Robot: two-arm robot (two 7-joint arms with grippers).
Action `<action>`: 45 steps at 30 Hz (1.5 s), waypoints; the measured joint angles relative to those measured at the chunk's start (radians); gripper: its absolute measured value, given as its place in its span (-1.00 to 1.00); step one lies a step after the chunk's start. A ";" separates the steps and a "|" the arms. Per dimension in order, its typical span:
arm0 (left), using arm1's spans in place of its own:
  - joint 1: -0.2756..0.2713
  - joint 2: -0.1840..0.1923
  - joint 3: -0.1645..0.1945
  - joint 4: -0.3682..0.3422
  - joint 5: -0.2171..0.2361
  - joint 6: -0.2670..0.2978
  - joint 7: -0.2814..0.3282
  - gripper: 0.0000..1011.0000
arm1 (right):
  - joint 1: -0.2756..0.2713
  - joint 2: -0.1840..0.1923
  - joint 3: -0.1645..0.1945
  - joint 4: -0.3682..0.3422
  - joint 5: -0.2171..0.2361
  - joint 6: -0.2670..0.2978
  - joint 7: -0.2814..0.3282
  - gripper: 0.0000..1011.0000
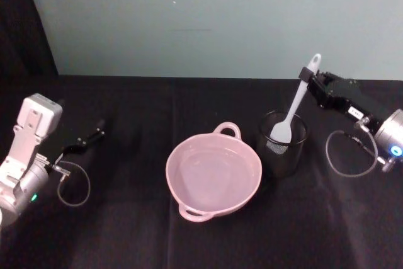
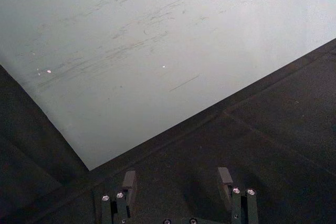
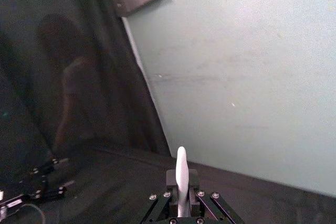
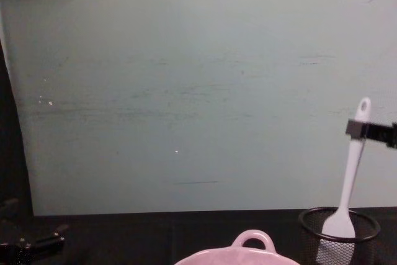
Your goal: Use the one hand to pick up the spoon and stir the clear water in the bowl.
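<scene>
The white spoon (image 1: 296, 102) stands tilted in a black wire-mesh cup (image 1: 281, 152), its flat head (image 4: 339, 224) at the cup's rim level. My right gripper (image 1: 307, 80) reaches in from the right and is shut on the upper handle, just below the oval hole. In the right wrist view the handle tip (image 3: 181, 174) sticks up between the closed fingers. The pale pink bowl (image 1: 179, 159) holds clear water and sits left of the cup, apart from it. Its loop handle (image 4: 253, 239) shows in the chest view. My left gripper (image 1: 96, 135) is parked far left, open (image 2: 177, 182).
A black cloth covers the table (image 1: 126, 231). A pale green wall (image 1: 208, 17) rises right behind it. A grey cable loop (image 1: 346, 155) hangs from the right wrist beside the mesh cup (image 4: 338, 231).
</scene>
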 joint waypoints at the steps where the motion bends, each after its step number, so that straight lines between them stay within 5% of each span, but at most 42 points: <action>1: 0.000 0.000 0.000 0.000 0.000 0.000 0.000 0.99 | -0.001 0.005 0.001 -0.014 -0.006 0.003 -0.001 -0.77; 18: 0.000 0.000 0.000 0.000 0.000 0.000 0.000 0.99 | 0.041 0.098 0.000 -0.218 -0.138 0.091 -0.005 -0.77; 45: 0.000 0.000 0.000 0.000 0.000 0.000 0.000 0.99 | 0.039 0.094 0.001 -0.209 -0.133 0.086 -0.005 -0.77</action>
